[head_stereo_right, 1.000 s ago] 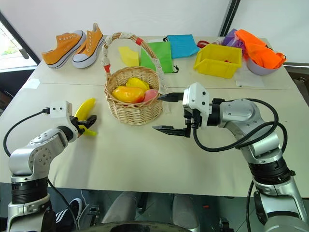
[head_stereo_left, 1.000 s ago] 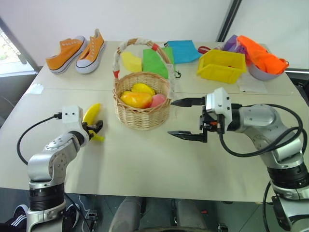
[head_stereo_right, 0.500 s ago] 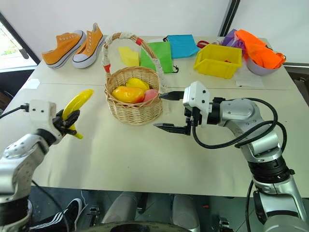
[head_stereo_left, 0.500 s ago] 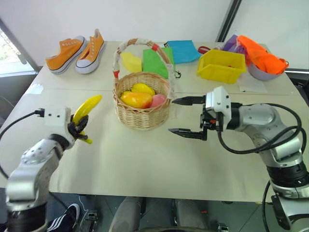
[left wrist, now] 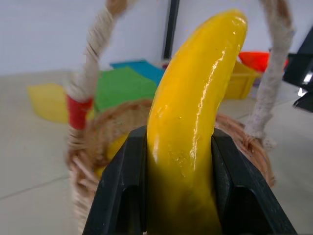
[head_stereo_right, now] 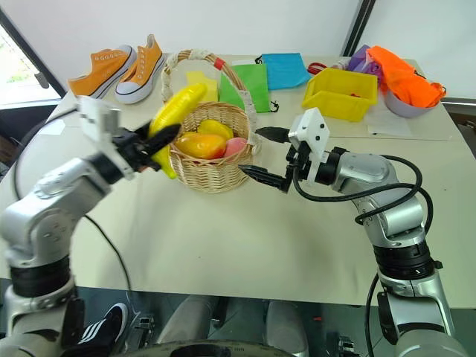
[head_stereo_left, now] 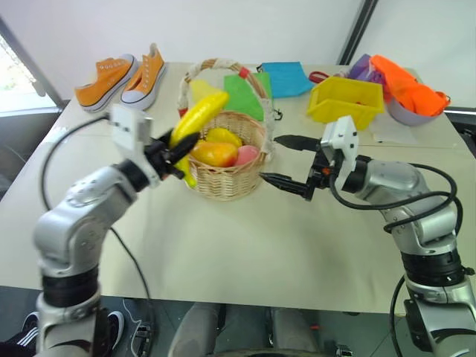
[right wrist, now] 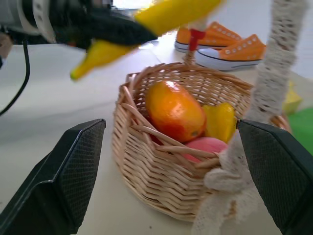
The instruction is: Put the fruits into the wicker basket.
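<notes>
The left gripper (head_stereo_left: 178, 152) is clamped on the banana (head_stereo_left: 198, 115), which angles up over the near left rim of the wicker basket (head_stereo_left: 223, 177). The mango (head_stereo_left: 214, 153), peach (head_stereo_left: 247, 155) and lemon (head_stereo_left: 222, 136) lie inside. The right gripper (head_stereo_left: 286, 160) stands spread wide and empty just right of the basket.

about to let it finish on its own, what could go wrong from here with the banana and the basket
1. The curved yellow toy banana, clamped in the left claw, sits close to the white-wrapped arched handle of the round tan wicker basket; it could snag there.
2. The orange-yellow mango, lemon and pink peach already crowd the basket, so the long banana might roll out.
3. The open right claw flanks the basket and may nudge it.
</notes>
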